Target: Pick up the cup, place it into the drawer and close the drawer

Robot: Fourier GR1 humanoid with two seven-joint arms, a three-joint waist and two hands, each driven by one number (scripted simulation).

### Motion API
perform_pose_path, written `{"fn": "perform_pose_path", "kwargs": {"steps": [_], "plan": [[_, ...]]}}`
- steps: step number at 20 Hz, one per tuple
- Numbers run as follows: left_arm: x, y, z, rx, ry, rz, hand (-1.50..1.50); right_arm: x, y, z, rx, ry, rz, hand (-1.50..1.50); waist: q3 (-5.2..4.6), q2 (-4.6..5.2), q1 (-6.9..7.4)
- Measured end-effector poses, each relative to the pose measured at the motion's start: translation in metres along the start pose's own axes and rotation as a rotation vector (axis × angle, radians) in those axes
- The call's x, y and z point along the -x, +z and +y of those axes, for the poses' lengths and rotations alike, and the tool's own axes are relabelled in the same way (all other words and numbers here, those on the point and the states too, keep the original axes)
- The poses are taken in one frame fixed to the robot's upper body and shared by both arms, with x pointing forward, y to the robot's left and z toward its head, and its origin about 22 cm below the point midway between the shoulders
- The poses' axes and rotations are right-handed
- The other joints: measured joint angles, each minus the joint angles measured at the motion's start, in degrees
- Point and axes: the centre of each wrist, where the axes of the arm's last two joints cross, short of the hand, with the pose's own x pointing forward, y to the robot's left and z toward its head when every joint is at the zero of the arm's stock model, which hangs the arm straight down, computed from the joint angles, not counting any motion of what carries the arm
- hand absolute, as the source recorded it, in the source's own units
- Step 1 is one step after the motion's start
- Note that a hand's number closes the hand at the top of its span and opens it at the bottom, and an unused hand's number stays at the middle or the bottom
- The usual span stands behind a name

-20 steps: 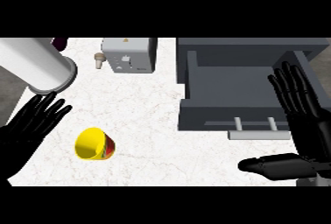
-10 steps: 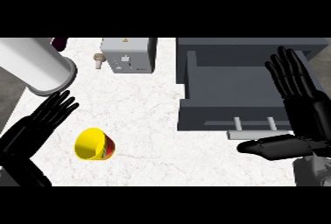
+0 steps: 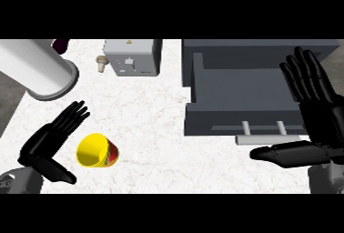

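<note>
Left robot hand [image 3: 52,139] hangs open, fingers straight, just beside the yellow cup [image 3: 96,150] standing upright on the bench [image 3: 144,118], seemingly lining up a grasp, while the right robot hand [image 3: 316,107] rests open over the open drawer [image 3: 232,98].

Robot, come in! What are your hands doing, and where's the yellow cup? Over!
Left hand open, beside yellow cup, not holding it. Right hand open, over the drawer's right side. Cup upright on counter; drawer open. Nothing in the way.

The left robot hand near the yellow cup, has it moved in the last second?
Yes. The left robot hand has shifted right, closing in on the yellow cup, which stands where it was.
</note>
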Motion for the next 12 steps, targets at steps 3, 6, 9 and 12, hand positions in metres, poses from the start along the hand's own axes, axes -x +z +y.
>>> {"fn": "perform_pose_path", "kwargs": {"steps": [3,6,9,12], "plan": [[0.017,-0.003,0.004,-0.025,-0.028,0.034,-1.5,0.001,-0.002,-0.002,-0.002,-0.004,0.002,-1.5,0.0,0.01,-0.02],[0.033,0.004,0.006,-0.056,-0.053,0.06,-1.5,-0.005,-0.008,-0.008,-0.007,-0.004,-0.002,-1.5,-0.02,0.03,-0.06],[0.048,0.008,0.009,-0.079,-0.079,0.084,-1.5,-0.007,-0.01,-0.005,-0.004,-0.001,-0.003,-1.5,-0.06,0.11,-0.3],[0.059,0.012,0.011,-0.094,-0.1,0.098,-1.5,-0.006,-0.011,-0.007,-0.002,0.0,-0.006,-1.5,-0.1,0.21,-0.51]]}}
